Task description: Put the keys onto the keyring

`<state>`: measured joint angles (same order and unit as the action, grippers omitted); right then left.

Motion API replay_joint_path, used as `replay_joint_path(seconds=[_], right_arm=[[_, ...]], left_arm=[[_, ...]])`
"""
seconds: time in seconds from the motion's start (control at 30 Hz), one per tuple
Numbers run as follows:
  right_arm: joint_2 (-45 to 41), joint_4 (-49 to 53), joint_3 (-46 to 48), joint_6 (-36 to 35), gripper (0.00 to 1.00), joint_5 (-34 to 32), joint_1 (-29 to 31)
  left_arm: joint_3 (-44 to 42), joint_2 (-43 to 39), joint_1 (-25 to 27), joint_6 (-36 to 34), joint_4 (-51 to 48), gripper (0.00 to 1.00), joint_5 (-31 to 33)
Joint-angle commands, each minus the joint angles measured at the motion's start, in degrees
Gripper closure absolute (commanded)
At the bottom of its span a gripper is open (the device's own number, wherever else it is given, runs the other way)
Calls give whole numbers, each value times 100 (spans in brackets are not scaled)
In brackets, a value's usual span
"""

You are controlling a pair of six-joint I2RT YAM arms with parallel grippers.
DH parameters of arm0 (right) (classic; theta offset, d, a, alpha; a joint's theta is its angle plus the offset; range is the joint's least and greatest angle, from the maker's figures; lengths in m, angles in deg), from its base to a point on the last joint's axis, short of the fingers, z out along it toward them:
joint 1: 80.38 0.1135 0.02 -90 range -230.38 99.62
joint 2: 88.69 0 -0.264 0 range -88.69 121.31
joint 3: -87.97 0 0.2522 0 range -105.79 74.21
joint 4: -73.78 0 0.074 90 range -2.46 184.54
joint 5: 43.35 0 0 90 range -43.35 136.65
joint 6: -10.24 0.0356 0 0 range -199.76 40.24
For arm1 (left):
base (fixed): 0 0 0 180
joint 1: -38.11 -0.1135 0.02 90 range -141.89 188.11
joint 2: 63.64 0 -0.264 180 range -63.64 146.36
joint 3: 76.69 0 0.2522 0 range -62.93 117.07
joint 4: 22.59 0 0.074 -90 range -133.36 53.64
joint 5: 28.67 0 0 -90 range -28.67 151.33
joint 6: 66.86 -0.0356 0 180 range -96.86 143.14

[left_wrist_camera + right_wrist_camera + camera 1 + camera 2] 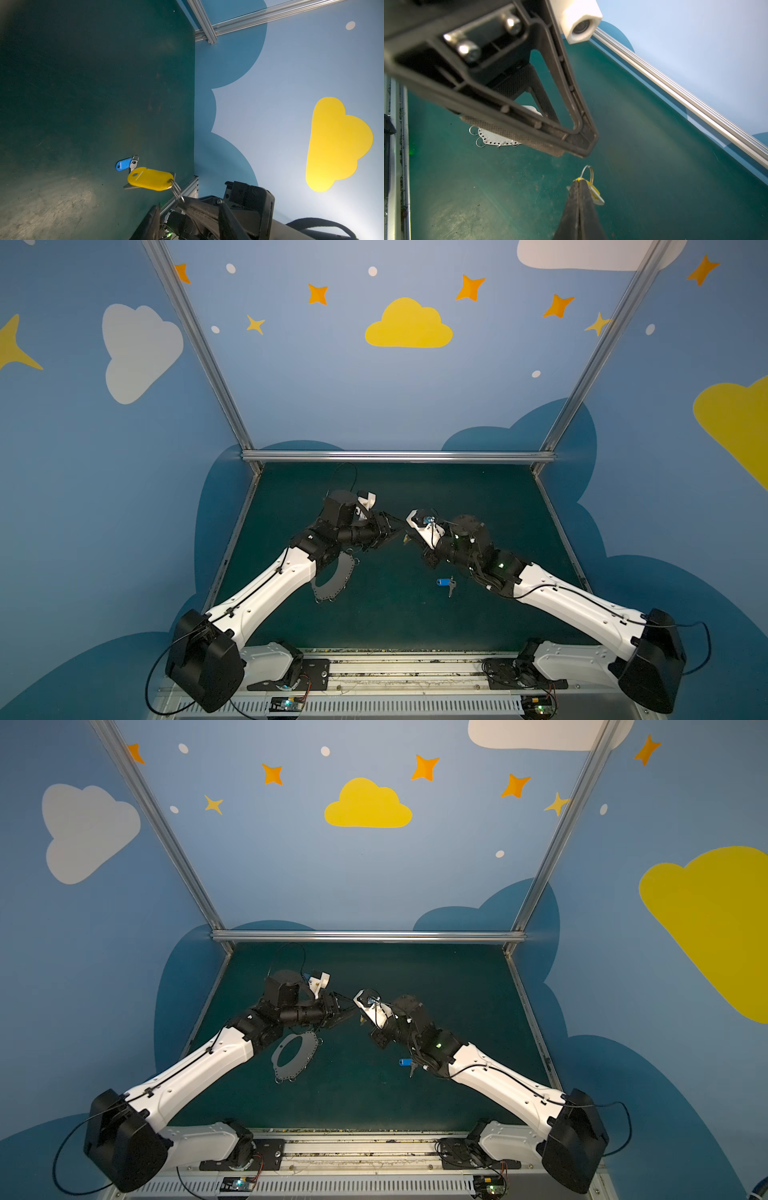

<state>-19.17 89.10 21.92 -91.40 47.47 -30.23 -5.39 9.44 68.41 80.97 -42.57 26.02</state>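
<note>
Two keys must go on, and neither hangs from the keyring (pixel 291 1073) yet. That grey plate lies flat on the green tabletop (pixel 415 614), just beside the left arm (pixel 195 1073). As far as can be seen, the small wire rings (pixel 481 142) along its edge carry nothing.

The yellow-tagged key (pixel 150 178) is held in the air above the middle of the tabletop. The right pincer (pixel 580 182) is clamped tight on the tag's split ring (pixel 588 172), which sticks out past the tips. The left pincer (pixel 397 529) faces it from close by, jaws apart and empty.

The blue-tagged key (pixel 444 582) lies untouched on the tabletop, beside the right arm (pixel 573 605) and well apart from the plate.

The job looks to be at an early stage: one key is picked up and none is threaded. Both threadings remain, and the blue-tagged key has yet to be picked up.
</note>
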Motion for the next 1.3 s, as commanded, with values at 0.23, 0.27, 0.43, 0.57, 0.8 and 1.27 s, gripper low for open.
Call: replay_joint_path(seconds=[0.23, 0.27, 0.43, 0.57, 0.8, 1.27], right_arm=[[17, -112, -110, -152, 100, -172, 125], [23, -112, -106, -170, 100, -187, 151], [28, -126, -97, -281, 100, -237, 285], [61, -89, -113, -382, 100, -315, 385], [71, -96, -106, -453, 100, -381, 487], [23, -128, -66, -435, 100, -618, 531]], left_arm=[[131, 136, 186, 96, 66, 57, 44], [135, 150, 203, 98, 68, 57, 65], [135, 185, 210, 91, 27, 59, 179], [109, 180, 214, 98, 15, 63, 244], [111, 161, 213, 80, -2, 79, 288], [82, 120, 204, -7, -28, 96, 321]])
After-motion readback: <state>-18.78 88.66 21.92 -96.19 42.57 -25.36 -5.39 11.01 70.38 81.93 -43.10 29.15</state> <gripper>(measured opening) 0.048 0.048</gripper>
